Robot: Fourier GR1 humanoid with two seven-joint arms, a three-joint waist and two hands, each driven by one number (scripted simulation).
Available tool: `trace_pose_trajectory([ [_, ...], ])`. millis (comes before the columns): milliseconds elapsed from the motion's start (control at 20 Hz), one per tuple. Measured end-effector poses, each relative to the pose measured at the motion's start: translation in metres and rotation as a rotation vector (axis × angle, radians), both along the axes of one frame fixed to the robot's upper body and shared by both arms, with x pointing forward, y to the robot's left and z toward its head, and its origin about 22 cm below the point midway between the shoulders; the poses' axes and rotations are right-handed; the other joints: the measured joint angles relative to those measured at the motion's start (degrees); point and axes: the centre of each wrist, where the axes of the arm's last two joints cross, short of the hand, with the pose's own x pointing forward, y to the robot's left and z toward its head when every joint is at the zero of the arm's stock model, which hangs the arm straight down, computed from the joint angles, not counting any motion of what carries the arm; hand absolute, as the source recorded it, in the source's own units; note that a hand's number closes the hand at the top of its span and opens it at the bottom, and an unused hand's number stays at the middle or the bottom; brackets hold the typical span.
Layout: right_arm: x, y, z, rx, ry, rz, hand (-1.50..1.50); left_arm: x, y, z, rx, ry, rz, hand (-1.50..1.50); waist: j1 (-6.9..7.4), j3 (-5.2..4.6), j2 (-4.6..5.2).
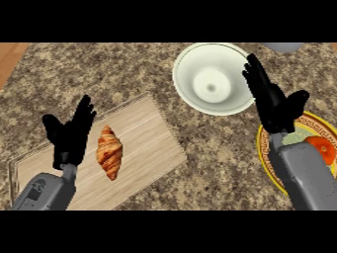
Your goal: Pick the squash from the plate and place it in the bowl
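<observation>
right hand point(273, 101) spread, empty, over far rim of plate point(332, 130) | squash point(296, 138) on plate, half under forearm; likely light, stiff, slick; wrap its middle | bowl point(192, 64) just far-left

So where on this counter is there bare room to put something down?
Bare counter lies between the cutting board and the plate, and more beyond the board, left of the bowl. The board is free right of the croissant. It is crowded at the right, where the right hand hangs by bowl and plate.
</observation>
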Motion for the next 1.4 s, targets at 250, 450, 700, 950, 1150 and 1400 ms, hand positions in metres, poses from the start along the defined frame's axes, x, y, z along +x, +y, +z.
trace_pose_trajectory([
  [250, -0.012, 0.013, 0.008, 0.060, -0.043, 0.335, -1.50, 0.015, 0.033, 0.034, 0.088, -0.176, 0.032, 0.00, -1.28, -0.25, -0.93],
  [450, -0.022, -0.011, 0.022, -0.141, -0.194, 0.389, -1.50, 0.021, 0.056, 0.061, 0.135, -0.306, 0.045, 0.00, -2.69, -0.48, -1.93],
  [700, -0.071, -0.053, -0.002, -0.243, -0.375, 0.358, -1.50, 0.017, 0.087, 0.080, 0.158, -0.373, 0.050, 0.00, -4.07, -0.43, -1.63],
  [950, -0.108, -0.103, 0.007, -0.412, -0.448, 0.354, -1.50, 0.010, 0.100, 0.087, 0.160, -0.404, 0.049, 0.00, -3.98, -0.46, -1.38],
  [1150, -0.121, -0.140, 0.047, -0.604, -0.440, 0.308, -1.50, 0.006, 0.103, 0.087, 0.158, -0.407, 0.047, 0.00, -4.16, -0.53, -1.34],
  [1400, -0.128, -0.166, 0.099, -0.843, -0.318, 0.302, -1.50, 0.006, 0.103, 0.090, 0.164, -0.416, 0.044, 0.00, -4.02, -0.61, -1.21],
])
